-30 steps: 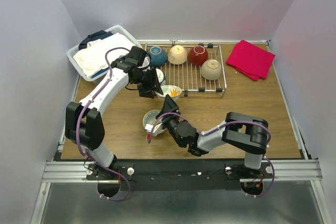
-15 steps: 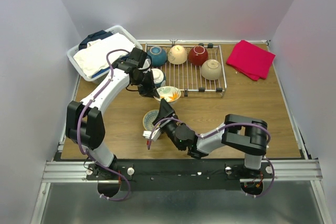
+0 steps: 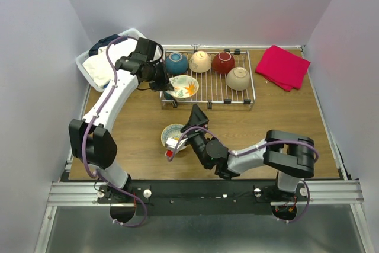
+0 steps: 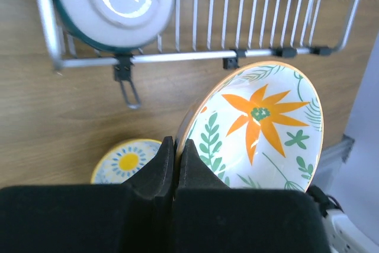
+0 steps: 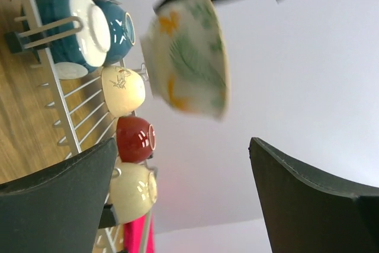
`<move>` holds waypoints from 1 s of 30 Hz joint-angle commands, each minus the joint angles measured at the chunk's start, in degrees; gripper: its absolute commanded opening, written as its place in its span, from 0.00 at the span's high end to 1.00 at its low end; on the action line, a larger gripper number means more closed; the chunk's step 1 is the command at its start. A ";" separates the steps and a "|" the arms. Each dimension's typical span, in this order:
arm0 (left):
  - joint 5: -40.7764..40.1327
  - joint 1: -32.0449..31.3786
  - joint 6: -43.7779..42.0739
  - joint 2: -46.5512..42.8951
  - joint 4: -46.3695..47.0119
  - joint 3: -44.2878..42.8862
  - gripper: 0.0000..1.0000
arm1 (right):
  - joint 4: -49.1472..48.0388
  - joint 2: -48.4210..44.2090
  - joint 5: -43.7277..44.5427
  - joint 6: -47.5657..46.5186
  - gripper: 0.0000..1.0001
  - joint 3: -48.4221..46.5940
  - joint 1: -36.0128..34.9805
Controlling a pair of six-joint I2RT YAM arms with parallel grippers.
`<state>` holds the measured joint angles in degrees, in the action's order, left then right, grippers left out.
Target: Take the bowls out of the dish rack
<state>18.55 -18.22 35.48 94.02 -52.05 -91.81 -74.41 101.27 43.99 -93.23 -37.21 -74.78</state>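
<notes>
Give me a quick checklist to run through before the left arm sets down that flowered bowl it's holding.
1. Left gripper shut on the flowered bowl rim: ok.
2. Flowered bowl lifted off the dish rack: ok.
3. Right gripper open, holding nothing: ok.
4. Right gripper clear of the yellow-patterned bowl on the table: ok.
5. Bare table beside that bowl for set-down: ok.
6. Dish rack emptied: not ok; teal bowl, cream bowl, dark red bowl, beige bowl sit in it.

Bright even light; glare on the teal bowl (image 4: 112, 4), right-wrist view's floral bowl (image 5: 186, 51) blurred.
</notes>
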 commanded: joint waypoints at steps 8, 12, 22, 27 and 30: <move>-12.66 1.17 -8.67 -12.00 7.84 7.95 1.00 | 23.31 -16.27 9.19 34.48 0.00 -0.74 -0.80; -12.57 0.64 -10.61 -19.72 12.23 17.34 1.00 | 43.06 -20.94 9.01 49.26 0.00 -4.34 -0.63; -10.99 -2.78 -10.88 -34.95 19.70 35.28 1.00 | 67.37 -26.21 4.01 79.22 0.00 -13.40 5.78; -10.90 -4.63 -8.15 -37.76 23.22 41.52 1.00 | 74.22 -27.62 -2.58 89.96 0.00 -15.25 13.94; -11.25 -6.30 -6.84 -38.47 25.41 43.81 1.00 | 77.92 -27.88 -6.10 96.38 0.00 -16.05 17.73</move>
<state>6.81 -22.68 26.04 57.45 -33.98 -50.00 -6.74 74.81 45.19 -12.08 -50.83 -62.54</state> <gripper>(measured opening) 0.032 0.998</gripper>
